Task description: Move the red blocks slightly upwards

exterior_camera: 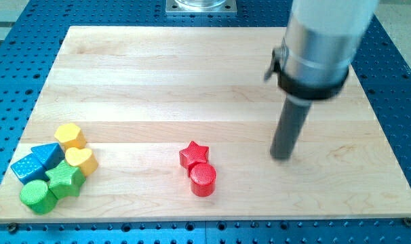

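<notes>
Note that no jaws are fitted. My tip (282, 157) rests on the tabletop (192, 74), well right of the red star (193, 153), which touches the red cylinder (203, 179) below it; the arm's top is cropped.

1. The red star (193, 153) and red cylinder (203, 179) touch near the board's (192, 74) bottom edge, bare wood all around them.
2. My tip (282, 156) stands well apart toward the right edge.
3. Yellow (70, 135), blue (37, 161) and green (53, 186) blocks crowd the bottom-left corner.
</notes>
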